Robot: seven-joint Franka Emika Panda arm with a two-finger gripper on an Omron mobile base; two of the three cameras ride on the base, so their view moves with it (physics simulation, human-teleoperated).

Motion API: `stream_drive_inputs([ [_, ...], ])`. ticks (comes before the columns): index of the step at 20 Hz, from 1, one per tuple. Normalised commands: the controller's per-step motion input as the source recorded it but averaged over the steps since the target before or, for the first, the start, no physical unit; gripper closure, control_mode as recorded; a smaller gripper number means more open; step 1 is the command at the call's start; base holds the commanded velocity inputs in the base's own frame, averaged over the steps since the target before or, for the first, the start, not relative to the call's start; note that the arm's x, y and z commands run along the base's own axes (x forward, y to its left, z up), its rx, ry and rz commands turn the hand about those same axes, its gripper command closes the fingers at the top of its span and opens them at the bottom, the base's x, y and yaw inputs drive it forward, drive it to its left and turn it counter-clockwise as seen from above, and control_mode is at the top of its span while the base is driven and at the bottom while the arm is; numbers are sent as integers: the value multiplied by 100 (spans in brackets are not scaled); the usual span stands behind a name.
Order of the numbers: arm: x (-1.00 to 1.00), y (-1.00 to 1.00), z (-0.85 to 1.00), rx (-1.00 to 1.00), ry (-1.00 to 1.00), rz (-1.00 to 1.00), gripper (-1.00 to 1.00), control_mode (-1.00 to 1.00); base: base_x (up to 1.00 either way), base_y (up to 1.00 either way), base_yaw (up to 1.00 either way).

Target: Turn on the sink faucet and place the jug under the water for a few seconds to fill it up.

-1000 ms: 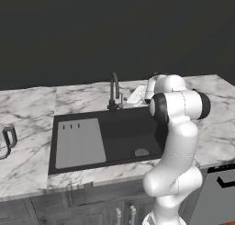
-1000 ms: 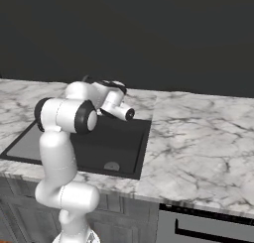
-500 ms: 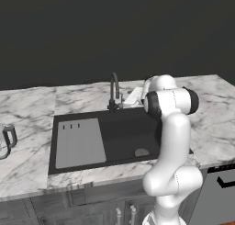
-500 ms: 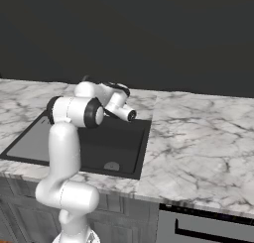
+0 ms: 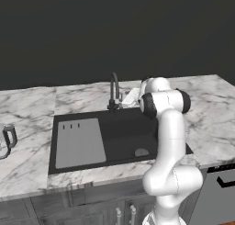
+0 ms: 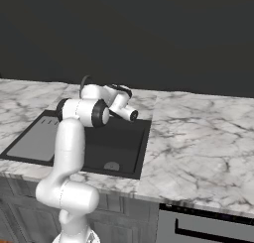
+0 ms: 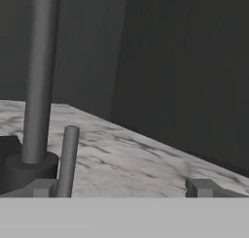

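Note:
The dark gooseneck sink faucet (image 5: 113, 90) stands behind the black sink (image 5: 124, 132). My gripper (image 7: 121, 188) is open and low over the counter just right of the faucet's base. In the hand view the faucet's post (image 7: 41, 76) rises at the left. Its thin lever (image 7: 68, 157) stands just inside my left fingertip (image 7: 43, 187); I cannot tell whether they touch. No water runs from the spout. The jug (image 5: 4, 140) sits on the counter far to the left, well away from my hand (image 5: 131, 97).
A grey slotted drainboard (image 5: 79, 141) covers the sink's left part, and a round drain (image 5: 141, 152) lies at its right. White marble counter (image 5: 206, 104) spreads to the right. A dark wall rises close behind the faucet. An appliance front (image 5: 220, 192) sits at lower right.
The arm's elbow has swung in towards the sink and stands more upright. The hand has stayed beside the faucet base. The jug and faucet have not moved.

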Motion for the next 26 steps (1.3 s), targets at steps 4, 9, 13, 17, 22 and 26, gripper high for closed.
stream_drive_inputs([
  [4, 44, 21, -12, 0, 0, 0, -100, -100, 0, 0, 0],
  [9, 41, 26, -5, 0, 0, -2, -100, -100, 0, 0, 0],
  [13, 38, 14, 0, 0, 0, -8, -100, -100, 0, 0, 0],
  [17, 23, -2, 0, 0, 0, -19, -100, -100, 0, 0, 0],
  [22, 23, -42, -1, 0, 0, -25, -100, -100, 0, 0, 0],
  [26, 27, -84, 0, 0, 2, -24, -100, -100, 0, 0, 0],
])
